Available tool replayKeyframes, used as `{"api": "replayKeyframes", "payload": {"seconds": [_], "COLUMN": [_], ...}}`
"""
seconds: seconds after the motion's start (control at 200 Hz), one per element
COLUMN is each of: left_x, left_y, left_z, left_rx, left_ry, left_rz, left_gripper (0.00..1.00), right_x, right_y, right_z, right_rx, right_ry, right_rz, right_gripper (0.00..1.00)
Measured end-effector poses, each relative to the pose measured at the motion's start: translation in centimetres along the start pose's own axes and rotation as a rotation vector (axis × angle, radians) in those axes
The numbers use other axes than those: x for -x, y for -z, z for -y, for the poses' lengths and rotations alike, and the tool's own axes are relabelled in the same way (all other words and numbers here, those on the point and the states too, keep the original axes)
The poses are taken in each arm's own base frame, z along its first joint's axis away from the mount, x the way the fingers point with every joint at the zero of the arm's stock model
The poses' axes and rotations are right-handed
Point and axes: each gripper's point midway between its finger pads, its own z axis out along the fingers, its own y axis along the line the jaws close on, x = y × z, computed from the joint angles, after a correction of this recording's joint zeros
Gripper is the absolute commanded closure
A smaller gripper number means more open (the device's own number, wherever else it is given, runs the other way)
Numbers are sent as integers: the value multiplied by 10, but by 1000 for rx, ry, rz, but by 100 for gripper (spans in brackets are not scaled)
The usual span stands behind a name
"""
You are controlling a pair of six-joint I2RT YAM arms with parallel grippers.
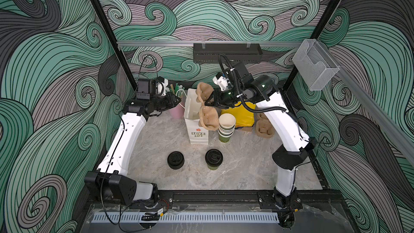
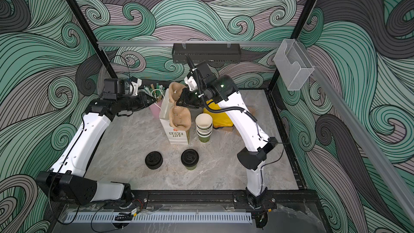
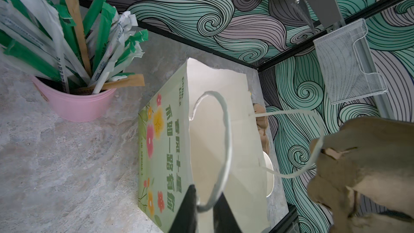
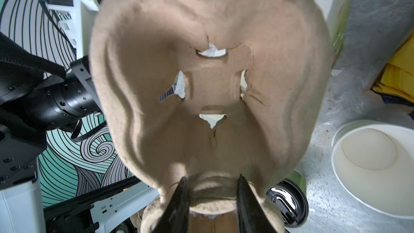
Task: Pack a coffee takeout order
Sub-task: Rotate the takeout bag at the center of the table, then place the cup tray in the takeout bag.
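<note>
Carrier (image 1: 209,119) betw. R gripper (image 1: 206,103) jaws

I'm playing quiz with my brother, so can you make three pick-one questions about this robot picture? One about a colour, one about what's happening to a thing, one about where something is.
1. What colour is the pot?
A blue; B pink; C red.

2. What is happening to the carrier?
A torn in half; B stuffed in the pot; C held up by the right fingers.

3. Where is the lidded cup?
A standing on the table; B in the carrier; C in the pot.

Answers:
1 B, the left wrist view shows it is pink.
2 C, the right wrist view shows the fingers pinching its middle, and it is off the table in both top views.
3 A, it stands by itself on the table in both top views.
</note>
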Motion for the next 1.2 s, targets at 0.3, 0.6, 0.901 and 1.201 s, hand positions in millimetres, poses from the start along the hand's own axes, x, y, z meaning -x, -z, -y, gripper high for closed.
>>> {"api": "replayKeyframes", "payload": {"seconds": [0.3,0.6,0.901,1.201], "left_x": [-11,-22,-25,-32], "left_y": [9,36,35,29], "left_z": [0,6,5,-3], "left_rx": [-25,-42,-49,-41], "left_ry": [68,135,160,187], "left_rz": [39,111,118,102], "left_gripper": [100,100,100,100], "right_x": [11,17,44,57], "right_y": [-26,-36,-50,-61], "right_z": [-23,-18,-19,-12], "right_rx": [46,-18,-26,-105], "right_ry": [15,19,60,135], "right_rz": [27,76,164,245], "right_gripper": [74,74,75,76]}}
